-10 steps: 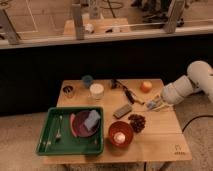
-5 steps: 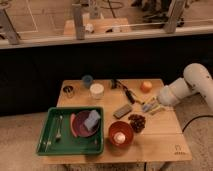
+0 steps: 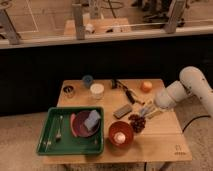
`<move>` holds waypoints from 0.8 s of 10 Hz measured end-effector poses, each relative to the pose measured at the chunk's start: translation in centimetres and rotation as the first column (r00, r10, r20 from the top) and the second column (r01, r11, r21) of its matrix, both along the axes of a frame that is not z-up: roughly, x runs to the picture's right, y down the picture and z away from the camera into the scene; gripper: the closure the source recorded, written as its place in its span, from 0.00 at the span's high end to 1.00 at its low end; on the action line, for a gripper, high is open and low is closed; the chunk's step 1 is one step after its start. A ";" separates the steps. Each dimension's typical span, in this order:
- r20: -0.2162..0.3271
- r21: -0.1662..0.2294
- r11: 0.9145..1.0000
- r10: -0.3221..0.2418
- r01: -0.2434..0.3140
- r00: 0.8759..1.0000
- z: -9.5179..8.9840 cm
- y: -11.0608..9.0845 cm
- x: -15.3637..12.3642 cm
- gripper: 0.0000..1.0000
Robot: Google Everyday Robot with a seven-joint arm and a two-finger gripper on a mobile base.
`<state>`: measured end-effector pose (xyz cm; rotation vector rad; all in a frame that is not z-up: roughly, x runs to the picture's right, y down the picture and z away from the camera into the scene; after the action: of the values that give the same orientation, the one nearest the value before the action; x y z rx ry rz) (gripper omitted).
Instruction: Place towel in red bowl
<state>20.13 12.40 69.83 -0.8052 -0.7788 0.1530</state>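
One wooden desk (image 3: 159, 144) carries everything. At its left end sits a green tray (image 3: 45, 145) with a fork (image 3: 59, 128) lying along its left half. In the tray's right half is a maroon dish (image 3: 77, 127), and a bright blue square pad (image 3: 92, 119) rests on it.

Behind the tray, along the desk's far edge, stand a small metal cup (image 3: 68, 91), a blue cup (image 3: 87, 80) and a white cup (image 3: 97, 91).

Just right of the tray, near the front edge, is the red bowl (image 3: 113, 131). A small pale lump (image 3: 120, 136) lies inside it, but what it is cannot be told. Behind the bowl a dark grey block (image 3: 122, 111) lies flat, and further back lies a black tool (image 3: 125, 91).

A cluster of dark grapes (image 3: 136, 121) sits just right of the bowl's far rim. An orange (image 3: 146, 86) stands near the far edge.

The white arm (image 3: 192, 85) reaches in from the right. Its gripper (image 3: 145, 112) hangs just above and behind the grapes, between the grey block and the desk's right edge. The jaws are drawn narrow, and they seem to pinch a small pale grey-blue cloth, the towel (image 3: 148, 108). The towel is off the desk, near the bowl but not over it.
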 end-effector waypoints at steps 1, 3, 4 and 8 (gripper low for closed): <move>0.015 -0.019 1.000 -0.016 0.016 1.000 -0.1 0.9 -0.4 0.00; 0.066 -0.036 0.997 -0.062 0.064 0.996 -0.7 2.4 -2.4 0.00; 0.090 -0.037 0.995 -0.087 0.091 0.992 -0.9 2.9 -3.1 0.00; 0.161 -0.016 0.980 -0.196 0.201 0.967 -2.1 5.4 -5.1 0.00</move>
<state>15.07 17.84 67.68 -0.9289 -0.8421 -0.0791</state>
